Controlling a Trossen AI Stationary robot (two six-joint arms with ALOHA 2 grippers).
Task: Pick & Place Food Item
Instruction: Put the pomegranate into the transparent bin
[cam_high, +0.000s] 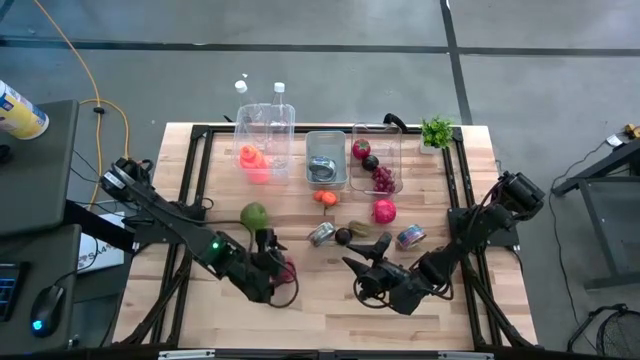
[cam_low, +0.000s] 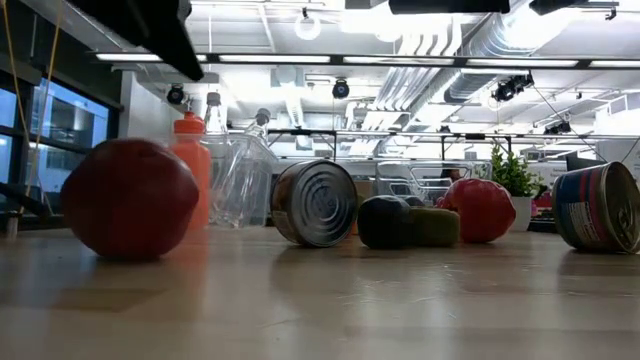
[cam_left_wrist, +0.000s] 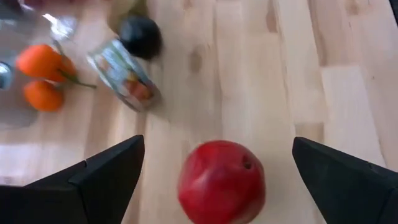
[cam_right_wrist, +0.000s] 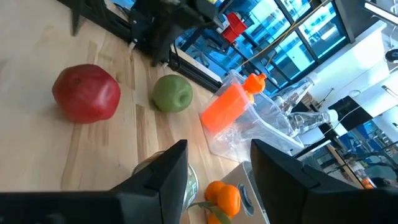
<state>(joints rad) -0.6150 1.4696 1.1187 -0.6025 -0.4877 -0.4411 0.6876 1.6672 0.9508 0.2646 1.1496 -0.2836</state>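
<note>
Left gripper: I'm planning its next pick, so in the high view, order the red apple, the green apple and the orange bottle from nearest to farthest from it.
From the left gripper:
1. Red apple, below its open fingers, near the front edge.
2. Green apple, farther back on the table, left side.
3. Orange bottle, in the clear container at the far edge.

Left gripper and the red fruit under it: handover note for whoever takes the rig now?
Left gripper: open, fingers still well above the red pomegranate-like fruit, which lies on the table near the front edge; nothing gripped.
Right gripper: partly open, empty, waiting near the front centre by the dark fruit.
Elsewhere: green apple loose on the left; two cans and a second red fruit loose mid-table; clear bins along the back already hold some food.
Under way: approach to the red fruit. Left: close, lift, place it; the pictures do not show where.
</note>
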